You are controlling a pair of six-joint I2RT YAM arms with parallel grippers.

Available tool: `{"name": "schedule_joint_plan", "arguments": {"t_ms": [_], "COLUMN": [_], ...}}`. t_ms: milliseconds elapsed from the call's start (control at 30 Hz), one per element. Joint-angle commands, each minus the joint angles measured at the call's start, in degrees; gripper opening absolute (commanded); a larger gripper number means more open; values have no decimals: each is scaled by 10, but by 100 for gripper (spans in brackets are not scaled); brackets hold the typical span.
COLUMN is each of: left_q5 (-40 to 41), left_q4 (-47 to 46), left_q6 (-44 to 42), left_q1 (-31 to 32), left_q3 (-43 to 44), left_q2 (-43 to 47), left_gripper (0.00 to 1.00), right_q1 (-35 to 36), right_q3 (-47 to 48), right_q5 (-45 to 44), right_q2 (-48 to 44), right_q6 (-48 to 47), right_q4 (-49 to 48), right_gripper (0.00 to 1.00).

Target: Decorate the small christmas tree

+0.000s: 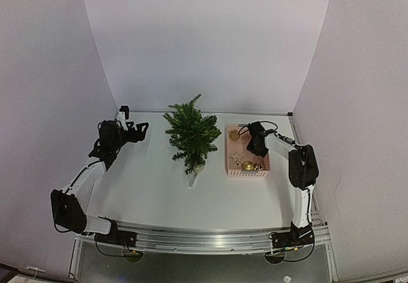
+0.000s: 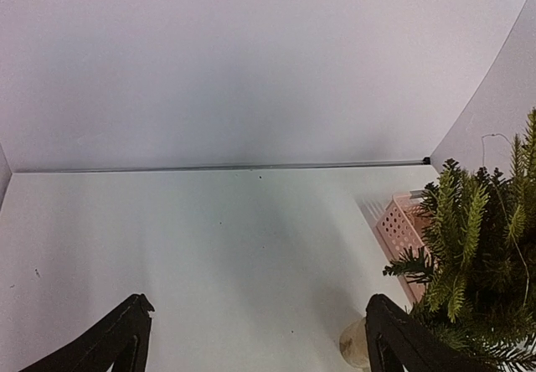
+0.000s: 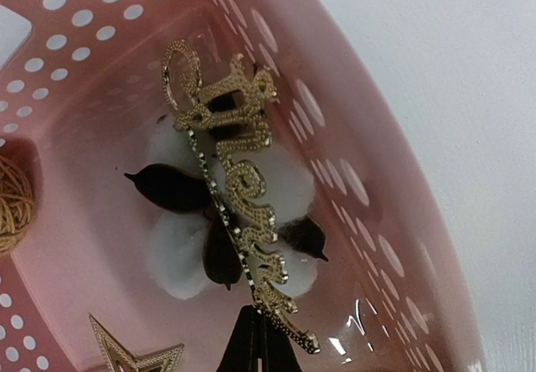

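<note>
Right claw (image 3: 255, 343) is down inside the pink perforated plastic basket (image 3: 360, 188). Its fingers are pressed together on the near end of a gold glitter script-lettering ornament (image 3: 234, 188), so it looks pinched shut on that. Just ahead of the tips, under the ornament, sits a white fluffy cotton boll with dark brown husks (image 3: 180, 246). Close on this claw's left is a flat gold star-outline ornament (image 3: 134, 357). Farther left, by the basket wall, there's a woven golden twine ball (image 3: 8, 200). In the overhead view a shiny gold bauble (image 1: 248, 166) lies behind the claw, at the basket end nearer the arm bases.

Left claw (image 2: 260, 351) is spread wide with nothing between the fingers, held over the white worktop (image 2: 209, 255). The small christmas tree (image 2: 477, 255), a bushy dark green artificial fir, stands upright just off this claw's right finger. Its pale round pot (image 2: 356, 347) shows right beside that fingertip. The pink basket is just past the tree on that same side. That puts the tree between the two claws, with the right claw on the tree's far side from the left one.
</note>
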State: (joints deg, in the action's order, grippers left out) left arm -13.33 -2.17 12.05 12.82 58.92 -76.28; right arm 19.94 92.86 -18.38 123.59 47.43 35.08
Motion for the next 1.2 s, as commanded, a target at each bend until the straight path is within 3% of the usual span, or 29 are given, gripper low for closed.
{"name": "schedule_joint_plan", "arguments": {"t_ms": [0,567,867,1167], "left_q5": [-12,-35,-76,-146], "left_q4": [-16,-44,-63,-60], "left_q6": [7,2,-22,-50], "left_q1": [-5,-14,-15,-16], "left_q3": [30,38,36,52], "left_q2": [-5,-8,16,43], "left_gripper": [89,90,90,90], "right_q1": [0,0,0,19], "right_q3": [-1,1,62,144], "right_q5": [7,73,186,370], "right_q2": [-33,-132,-231,-324], "right_q6": [-14,-92,-194,-244], "right_q4": [-2,5,9,8], "right_gripper": [0,0,0,0]}}
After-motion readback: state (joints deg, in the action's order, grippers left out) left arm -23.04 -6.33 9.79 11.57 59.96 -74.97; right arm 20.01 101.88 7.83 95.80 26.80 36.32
